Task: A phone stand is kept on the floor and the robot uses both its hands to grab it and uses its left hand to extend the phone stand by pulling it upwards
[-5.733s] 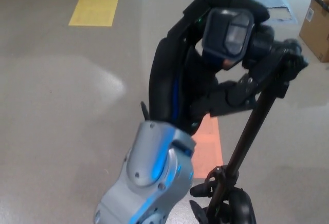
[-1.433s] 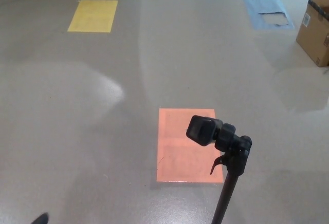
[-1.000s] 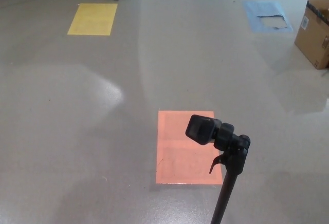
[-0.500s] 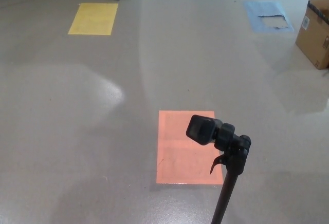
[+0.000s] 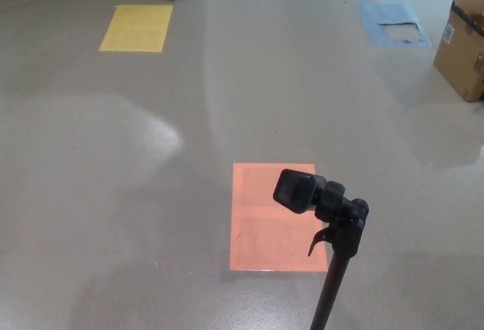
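Observation:
The black phone stand [image 5: 333, 262] rises from the bottom edge of the head view, right of centre. Its thin pole runs up to a boxy clamp head [image 5: 298, 190] with a small lever [image 5: 318, 241] just below it. The head stands in front of an orange floor square [image 5: 274, 216]. The stand's base is cut off below the picture. Neither of my hands shows, and nothing touches the stand.
A yellow floor square [image 5: 137, 27] lies at the far left and a blue one [image 5: 392, 23] at the far right. A cardboard box [image 5: 463, 47] stands at the right edge. The floor is glossy grey with light glare at the left.
My left hand, which was wrapped on the stand's head 5.7 s ago, has left the view. The stand's head now sits lower in the picture. Over the last second nothing in view moved.

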Robot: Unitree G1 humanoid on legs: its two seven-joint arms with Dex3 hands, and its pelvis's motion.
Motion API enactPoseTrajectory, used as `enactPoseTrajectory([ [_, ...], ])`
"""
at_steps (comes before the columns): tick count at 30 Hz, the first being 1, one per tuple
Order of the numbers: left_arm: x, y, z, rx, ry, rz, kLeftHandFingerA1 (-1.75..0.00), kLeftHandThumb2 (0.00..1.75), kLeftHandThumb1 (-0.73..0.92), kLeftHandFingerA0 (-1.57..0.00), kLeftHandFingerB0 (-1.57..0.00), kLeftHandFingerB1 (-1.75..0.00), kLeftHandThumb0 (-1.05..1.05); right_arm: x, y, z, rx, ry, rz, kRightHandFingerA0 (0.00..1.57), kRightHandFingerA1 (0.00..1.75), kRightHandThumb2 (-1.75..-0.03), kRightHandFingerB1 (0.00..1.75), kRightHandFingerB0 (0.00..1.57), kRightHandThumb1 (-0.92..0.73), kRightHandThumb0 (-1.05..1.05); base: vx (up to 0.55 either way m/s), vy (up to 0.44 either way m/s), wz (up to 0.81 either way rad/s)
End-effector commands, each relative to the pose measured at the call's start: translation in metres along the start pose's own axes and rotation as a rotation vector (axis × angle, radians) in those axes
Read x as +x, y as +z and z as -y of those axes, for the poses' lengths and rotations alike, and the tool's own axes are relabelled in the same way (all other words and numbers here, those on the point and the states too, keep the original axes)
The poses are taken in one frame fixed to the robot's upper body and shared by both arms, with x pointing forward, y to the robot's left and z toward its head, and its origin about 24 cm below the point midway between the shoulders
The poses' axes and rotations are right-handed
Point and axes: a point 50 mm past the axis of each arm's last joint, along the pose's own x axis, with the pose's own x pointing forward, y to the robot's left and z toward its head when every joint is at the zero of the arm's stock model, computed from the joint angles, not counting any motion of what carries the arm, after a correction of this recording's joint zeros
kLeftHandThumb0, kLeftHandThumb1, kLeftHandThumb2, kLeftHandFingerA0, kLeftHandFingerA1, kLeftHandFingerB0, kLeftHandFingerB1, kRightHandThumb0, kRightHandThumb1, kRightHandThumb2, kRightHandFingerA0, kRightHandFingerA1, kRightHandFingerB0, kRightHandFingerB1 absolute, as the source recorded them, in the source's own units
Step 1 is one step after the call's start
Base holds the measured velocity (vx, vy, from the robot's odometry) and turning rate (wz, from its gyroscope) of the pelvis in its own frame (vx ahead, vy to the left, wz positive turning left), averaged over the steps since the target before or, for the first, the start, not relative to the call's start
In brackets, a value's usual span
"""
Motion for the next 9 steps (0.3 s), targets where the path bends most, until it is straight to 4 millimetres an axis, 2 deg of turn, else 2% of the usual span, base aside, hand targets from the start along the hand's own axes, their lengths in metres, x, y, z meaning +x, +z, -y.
enactPoseTrajectory([
  [1,0.0010,-0.0010,-0.0047,-0.014,0.020,0.009,-0.48,1.05,0.43,0.00,-0.01,-0.49,-0.38,-0.0003,-0.0012,0.0006,-0.042,-0.004,0.002,0.04,0.37,-0.64,0.25,0.00,-0.64,-0.94,0.00,0.000,0.00],
  [2,0.0014,-0.0009,-0.0048,-0.015,0.020,0.009,-0.48,1.05,0.43,0.00,-0.01,-0.49,-0.38,0.0001,-0.0015,0.0002,-0.040,-0.005,0.002,0.04,0.37,-0.64,0.25,0.00,-0.64,-0.94,0.00,0.000,0.00],
  [3,0.0015,-0.0011,-0.0050,-0.019,0.020,0.012,-0.48,1.05,0.43,0.00,-0.01,-0.49,-0.38,-0.0001,-0.0003,0.0004,-0.043,-0.005,0.007,0.03,0.33,-0.92,0.15,0.03,-0.50,-0.88,0.00,0.000,0.00],
  [4,0.0009,-0.0005,-0.0046,-0.020,0.017,0.015,-0.48,1.05,0.44,0.00,-0.01,-0.49,-0.38,0.0005,-0.0008,0.0006,-0.035,-0.011,0.026,0.09,0.40,-0.95,0.13,0.00,-0.49,-0.83,0.00,0.000,0.00],
  [5,0.0007,-0.0004,-0.0046,-0.018,0.016,0.014,-0.48,1.05,0.44,0.00,-0.01,-0.49,-0.38,0.0008,-0.0008,0.0006,-0.035,-0.019,0.035,0.07,0.43,-0.95,0.12,0.00,-0.50,-0.83,0.00,0.000,0.00],
  [6,0.0011,0.0005,-0.0045,-0.015,0.017,0.014,-0.48,1.05,0.44,0.00,-0.01,-0.49,-0.38,0.0027,-0.0012,0.0003,-0.041,-0.021,0.036,0.08,0.41,-0.73,0.20,0.02,-0.55,-0.95,0.00,0.000,0.00],
  [7,0.0011,0.0010,-0.0045,-0.013,0.018,0.016,-0.48,1.06,0.44,0.00,-0.01,-0.49,-0.38,0.0035,-0.0021,-0.0002,-0.043,-0.020,0.038,0.06,0.40,-0.92,0.15,0.04,-0.50,-0.86,0.00,0.000,0.00],
  [8,0.0008,0.0012,-0.0046,-0.014,0.018,0.019,-0.48,1.05,0.44,0.00,-0.01,-0.49,-0.38,0.0035,-0.0031,-0.0006,-0.045,-0.017,0.036,0.06,0.37,-0.61,0.23,0.00,-0.66,-0.91,0.00,0.000,0.00],
  [9,0.0008,0.0012,-0.0046,-0.014,0.018,0.019,-0.48,1.05,0.44,0.00,-0.01,-0.49,-0.38,0.0035,-0.0031,-0.0006,-0.045,-0.017,0.036,0.06,0.37,-0.61,0.23,0.00,-0.66,-0.91,0.00,0.000,0.00],
])
